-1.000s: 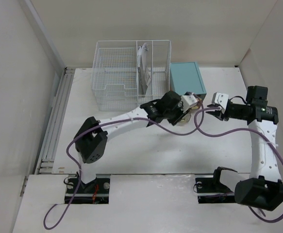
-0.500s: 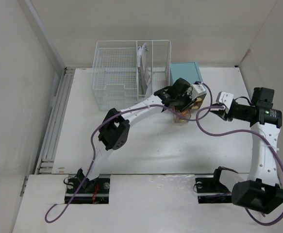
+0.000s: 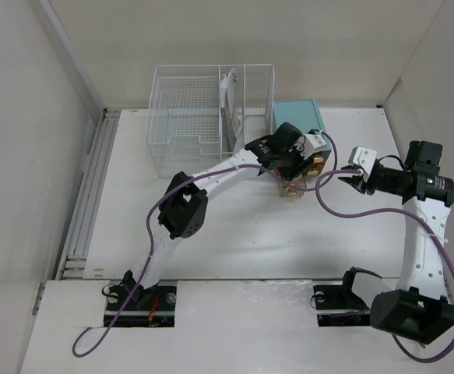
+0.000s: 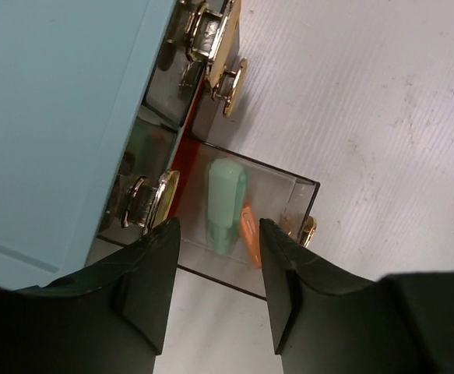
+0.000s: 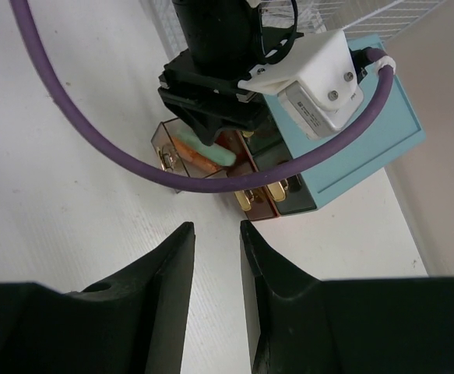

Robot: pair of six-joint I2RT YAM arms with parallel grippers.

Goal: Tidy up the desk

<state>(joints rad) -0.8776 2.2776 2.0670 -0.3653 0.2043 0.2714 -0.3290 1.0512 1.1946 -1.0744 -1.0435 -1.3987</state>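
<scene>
On the white desk (image 3: 234,241) stands a small teal drawer cabinet (image 3: 300,125) (image 4: 55,117) (image 5: 367,148). Its lowest clear drawer (image 3: 291,190) (image 4: 289,195) (image 5: 168,148) is pulled out. Inside lie a mint-green pen-like piece (image 4: 227,199) (image 5: 220,153) and an orange piece (image 4: 250,234). My left gripper (image 3: 295,174) (image 4: 217,234) (image 5: 211,117) hangs open just above that drawer, nothing between its fingers. My right gripper (image 3: 343,178) (image 5: 215,230) is open and empty over bare desk, a little to the right of the cabinet's front.
A white wire basket organizer (image 3: 188,117) stands at the back left of the cabinet, with a white item in its narrow slot. The left arm's purple cable (image 5: 133,167) sags between the two grippers. A metal rail (image 3: 94,187) runs along the desk's left edge. Closed drawers show gold handles (image 4: 230,74).
The left arm reached farther toward the cabinet and stopped over the open drawer. Its jaws have opened, and the green piece now lies in the drawer. The right gripper shifted slightly right.
</scene>
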